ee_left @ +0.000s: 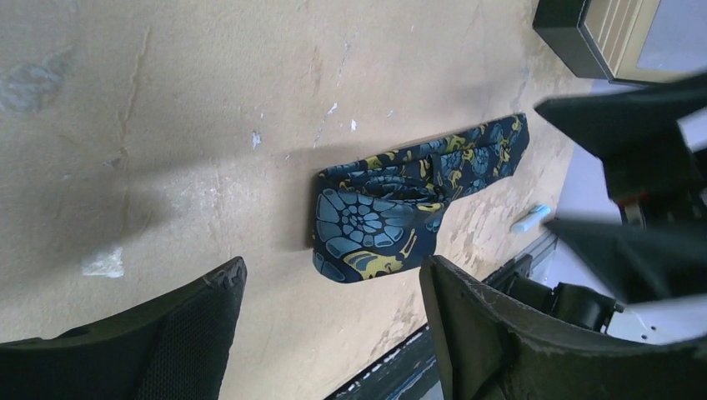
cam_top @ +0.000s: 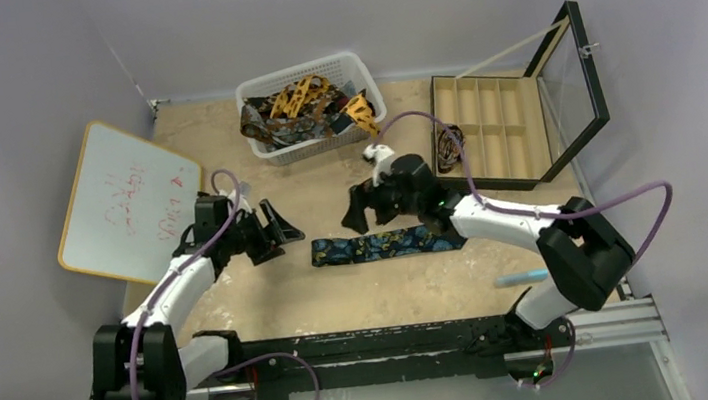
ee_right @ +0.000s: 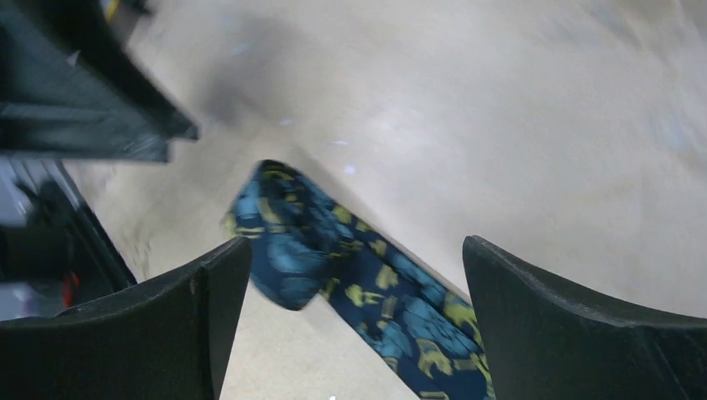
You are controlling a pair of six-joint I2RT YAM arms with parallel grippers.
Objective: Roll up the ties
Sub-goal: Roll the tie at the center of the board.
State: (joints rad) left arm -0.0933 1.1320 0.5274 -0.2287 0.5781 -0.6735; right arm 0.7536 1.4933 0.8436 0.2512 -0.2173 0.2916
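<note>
Found 1 navy tie (cam_top: 385, 245) with blue-gold print lying flat on the tan table (cam_top: 341, 297), stretched left to right near the front centre. In the left wrist view, its near end is folded back over itself.

Noted left gripper (cam_top: 274, 239) just off the tie's left end and apart from it, jaws spread wide with nothing between them and no contact with cloth.

Noted right gripper (cam_top: 372, 216) just behind the tie's middle, jaws spread to the full, gripping nothing. In the blurred right wrist view, tie lying below and between the 2 fingers (ee_right: 567, 333); cannot tell whether either tip brushes the cloth.

Recorded more ties (cam_top: 304, 105) heaped in the white basket (cam_top: 355, 64) at the back. Recorded open black box (cam_top: 492, 119) at back right, with 1 dark patterned bundle (cam_top: 448, 147) at its left edge. Also whiteboard (cam_top: 124, 201) at left and light blue marker (cam_top: 523, 278) at front right.
</note>
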